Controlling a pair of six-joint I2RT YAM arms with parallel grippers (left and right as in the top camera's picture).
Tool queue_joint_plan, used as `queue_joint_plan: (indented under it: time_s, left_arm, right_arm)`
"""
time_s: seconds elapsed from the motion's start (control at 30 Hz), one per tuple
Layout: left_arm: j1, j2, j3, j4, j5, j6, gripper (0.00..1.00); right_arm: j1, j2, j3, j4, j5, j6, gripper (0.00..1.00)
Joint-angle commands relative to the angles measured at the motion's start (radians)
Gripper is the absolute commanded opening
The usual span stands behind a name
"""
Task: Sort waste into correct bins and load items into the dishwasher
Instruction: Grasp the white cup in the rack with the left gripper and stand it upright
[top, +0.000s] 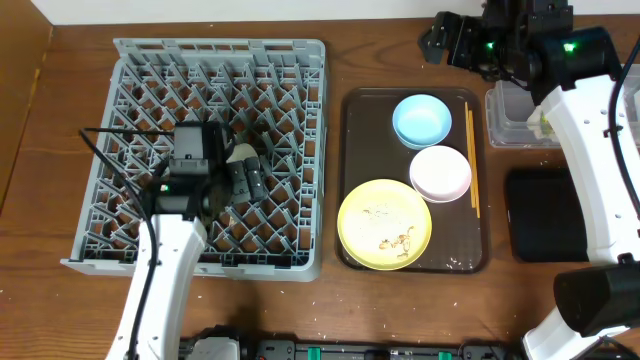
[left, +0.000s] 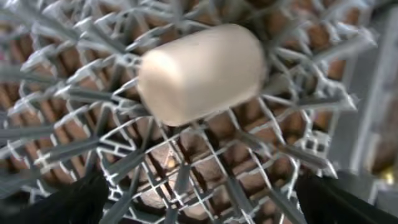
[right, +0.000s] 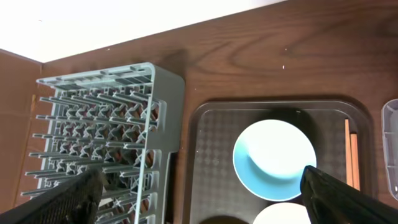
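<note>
1. A brown wooden bench (top: 60, 120) fills the overhead view, with a white wall strip past its far edge in the right wrist view.
2. The grey dish rack (top: 290, 70) sits at 9 o'clock from the dark-brown tray (top: 355, 140).
3. The left gripper (left: 199, 205) hangs over the middle of the rack with its fingers spread wide apart and nothing between them.
4. The small white cup (left: 202, 71) lies on its side among the rack's pegs, just ahead of the left gripper and clear of both fingers.
5. On the tray, the light-blue bowl (top: 422, 120) is at the 12 o'clock end and the yellow plate (top: 360, 215) is at 6 o'clock. The pale pink bowl (top: 440, 172) sits between them, towards 3 o'clock.
6. Orange-brown crumbs (top: 382, 213) lie scattered on the plate.
7. The chopsticks (top: 471, 160) lie along the tray's 3 o'clock edge.
8. The clear tub (top: 500, 125) stands at 2 o'clock from the tray, partly hidden by the right arm, and the black tub (top: 540, 210) is at 4 o'clock.
9. The right gripper (right: 200, 186) is raised above the tray's 12 o'clock end, fingers apart and empty.
</note>
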Motion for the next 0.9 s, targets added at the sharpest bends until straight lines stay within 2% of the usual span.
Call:
queue_joint_plan:
  time_s: [0.0,0.07,0.17,0.23,0.27,0.3,0.43,0.47,0.67,0.77,0.87]
  left_arm:
    - [0.099,-0.035,0.040,0.013,-0.060,-0.194,0.98]
    - [0.156,-0.061,0.041,0.028,-0.044,-0.239,0.98]
    - [0.226,-0.083,0.041,0.036,-0.004,-0.240,0.96]
    - [0.262,-0.081,0.041,0.032,-0.005,-0.239,0.70]
    - [0.277,-0.075,0.041,0.028,-0.005,-0.240,0.49]
    - [0.287,-0.068,0.040,0.027,-0.004,-0.240,0.38]
    - [0.299,-0.029,0.039,0.028,-0.003,-0.255,0.12]
    - [0.298,-0.014,0.039,0.028,0.005,-0.255,0.08]
    - [0.298,0.096,0.039,0.072,0.177,-0.242,0.08]
    - [0.298,0.163,0.039,0.137,0.326,-0.149,0.08]
    - [0.298,0.201,0.039,0.162,0.351,-0.149,0.08]
  right_arm:
    - [-0.008,0.000,0.005,-0.001,0.003,-0.001,0.99]
    - [-0.008,0.000,0.005,-0.002,0.003,-0.001,0.99]
    - [-0.008,0.000,0.005,-0.001,0.003,-0.001,0.99]
    - [-0.008,0.000,0.005,-0.002,0.003,-0.001,0.99]
    - [-0.008,0.000,0.005,-0.002,0.003,-0.001,0.99]
    - [-0.008,0.000,0.005,-0.002,0.003,-0.001,0.99]
    - [-0.008,0.000,0.005,-0.002,0.003,-0.001,0.99]
    - [-0.008,0.000,0.005,-0.002,0.003,-0.001,0.99]
    - [-0.008,0.000,0.005,-0.002,0.003,-0.001,0.99]
    - [-0.008,0.000,0.005,-0.002,0.003,-0.001,0.99]
    - [-0.008,0.000,0.005,-0.002,0.003,-0.001,0.99]
